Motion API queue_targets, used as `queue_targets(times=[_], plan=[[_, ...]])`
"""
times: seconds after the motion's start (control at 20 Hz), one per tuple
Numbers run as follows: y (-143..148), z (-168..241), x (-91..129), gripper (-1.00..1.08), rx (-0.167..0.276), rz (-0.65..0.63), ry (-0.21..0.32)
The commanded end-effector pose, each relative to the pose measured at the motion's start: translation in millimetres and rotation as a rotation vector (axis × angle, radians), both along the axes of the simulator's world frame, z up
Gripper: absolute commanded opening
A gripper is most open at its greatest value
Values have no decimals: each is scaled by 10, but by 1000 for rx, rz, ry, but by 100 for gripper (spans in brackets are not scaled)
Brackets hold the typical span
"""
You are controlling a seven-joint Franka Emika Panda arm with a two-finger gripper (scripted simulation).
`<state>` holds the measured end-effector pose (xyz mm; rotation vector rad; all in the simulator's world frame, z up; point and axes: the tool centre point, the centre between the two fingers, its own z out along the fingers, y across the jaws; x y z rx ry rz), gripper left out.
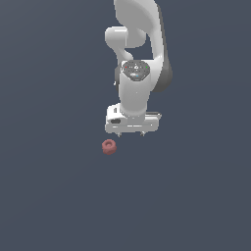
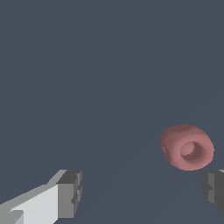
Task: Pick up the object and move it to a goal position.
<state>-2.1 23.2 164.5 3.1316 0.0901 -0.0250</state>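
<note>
The claw (image 2: 142, 192) is being held released, jaws wide apart, nothing gripped. The red ring (image 2: 187, 147) is lying off-centre, beside one finger (image 2: 214, 188); if lowered uncorrected, that finger is risking striking and knocking the ring aside.

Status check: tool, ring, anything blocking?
Tool open, empty, above the floor. Red ring lies apart, toward the exterior view's left. Nothing between them.

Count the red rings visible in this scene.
1. The red ring lies on the dark surface, toward the exterior view's left of the open end effector, untouched. Nothing suggests a hidden second.
</note>
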Motion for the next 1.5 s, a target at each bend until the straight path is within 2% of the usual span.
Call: queue_targets(times=[0.0, 0.4, 0.7, 1.1, 1.45], plan=[[0, 0, 0, 100, 0, 0, 0], [-161, 210, 105, 100, 7, -58, -38], [-179, 200, 106, 100, 7, -54, -38], [-331, 46, 96, 100, 5, 1, -34], [-587, -219, 59, 100, 5, 96, -27]])
